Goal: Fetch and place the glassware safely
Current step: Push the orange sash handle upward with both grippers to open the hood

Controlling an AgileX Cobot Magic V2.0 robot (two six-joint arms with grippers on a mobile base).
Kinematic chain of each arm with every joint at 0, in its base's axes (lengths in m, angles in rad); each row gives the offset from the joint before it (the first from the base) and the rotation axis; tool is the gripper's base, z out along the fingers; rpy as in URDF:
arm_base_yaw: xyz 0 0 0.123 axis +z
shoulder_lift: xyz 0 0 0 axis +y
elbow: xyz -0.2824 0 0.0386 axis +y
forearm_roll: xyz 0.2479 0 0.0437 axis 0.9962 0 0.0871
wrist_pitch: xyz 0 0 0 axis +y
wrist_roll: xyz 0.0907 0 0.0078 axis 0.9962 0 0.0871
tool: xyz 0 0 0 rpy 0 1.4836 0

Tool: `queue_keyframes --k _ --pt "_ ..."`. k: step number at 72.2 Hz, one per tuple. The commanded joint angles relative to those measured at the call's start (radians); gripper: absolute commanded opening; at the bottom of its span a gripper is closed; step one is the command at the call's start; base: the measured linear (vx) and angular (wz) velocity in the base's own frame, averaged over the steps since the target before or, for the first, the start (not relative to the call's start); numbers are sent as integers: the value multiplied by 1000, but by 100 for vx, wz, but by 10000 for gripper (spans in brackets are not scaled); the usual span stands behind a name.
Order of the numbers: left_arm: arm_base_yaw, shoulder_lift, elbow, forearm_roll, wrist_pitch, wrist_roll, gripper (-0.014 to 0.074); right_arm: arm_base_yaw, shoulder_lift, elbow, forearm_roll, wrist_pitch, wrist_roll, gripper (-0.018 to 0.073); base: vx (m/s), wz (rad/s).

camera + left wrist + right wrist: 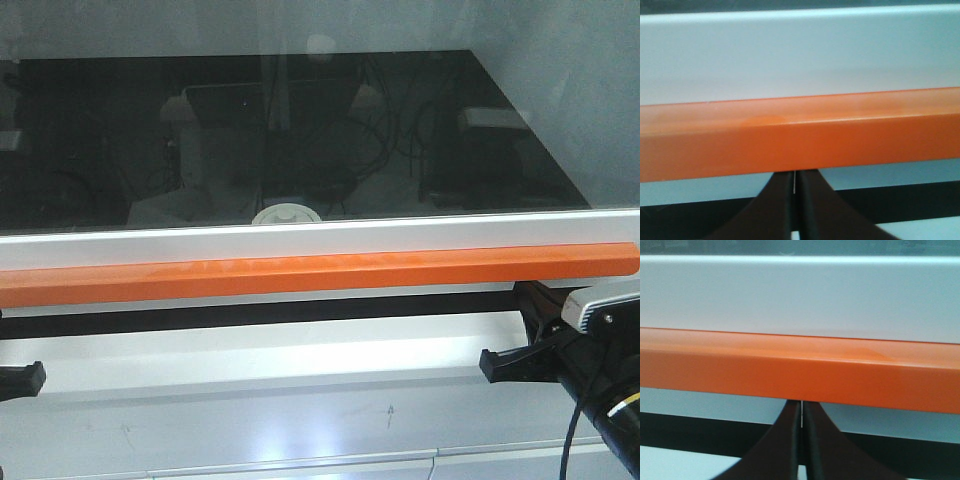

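1. One jar (287,213) with a white lid. Only its top shows, and its contents can't be told.
2. The jar sits inside one cabinet (560,110), behind the dark glass pane (330,120), at the middle of the front edge.
3. One orange bar (300,276) runs across below the pane.
4. Two grippers, the left gripper (795,210) and the right gripper (801,440). Both have fingers pressed together, grip nothing, and sit just under the bar.

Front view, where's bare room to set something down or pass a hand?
The white ledge below the orange bar lies bare between the left gripper and right gripper. Behind the glass, the black floor looks free either side of the jar, though reflections blur it. Only a thin dark slot under the bar; tight for a hand.
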Motion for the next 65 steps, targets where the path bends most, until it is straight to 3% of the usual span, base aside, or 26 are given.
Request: queue_keyframes --k 1,11,26,46,65 --pt "-1 -11 -27 7 -143 -31 -7 -1 -12 -29 -17 -127 -11 -1 0 0" --pt "-1 -11 -27 51 -149 -54 -7 -1 -27 -29 -17 -147 -11 -1 0 0" --pt "-1 -35 -34 52 -143 -57 -7 -1 -53 -29 -20 -150 -11 -1 0 0" --pt "-1 -137 -98 52 24 -37 -7 -1 -56 -29 -43 -166 -2 -1 0 0" --pt "-1 -170 -112 52 30 -27 -7 -1 -56 -45 -44 -159 -2 -1 0 0"
